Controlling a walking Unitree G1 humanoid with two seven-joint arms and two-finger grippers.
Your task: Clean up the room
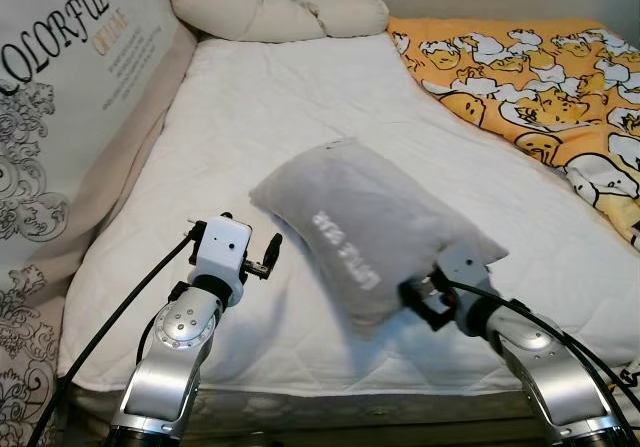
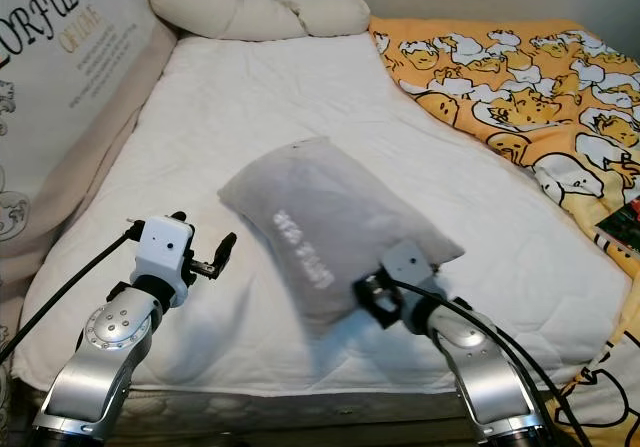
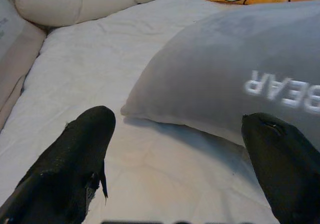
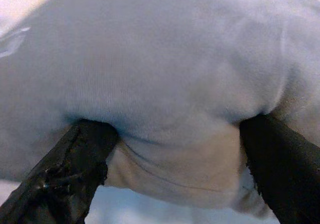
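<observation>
A grey pillow [image 1: 370, 217] with white lettering lies slantwise on the white mattress [image 1: 250, 107]. Its near end is pressed by my open right gripper [image 1: 425, 302]. In the right wrist view the black fingers [image 4: 75, 169] press into the pillow [image 4: 165, 58] from both sides, but the gripper [image 4: 175, 164] is open. My left gripper [image 1: 270, 255] hovers just left of the pillow, near the mattress's front edge. Its fingers [image 3: 75, 159] are spread open around bare sheet, with the pillow [image 3: 225, 68] just beyond them.
A cream bolster [image 1: 280, 12] lies along the far end of the bed. A yellow duck-print blanket [image 1: 540, 67] covers the right side. A printed fabric panel [image 1: 60, 97] rises along the left. The mattress's front edge runs just below my arms.
</observation>
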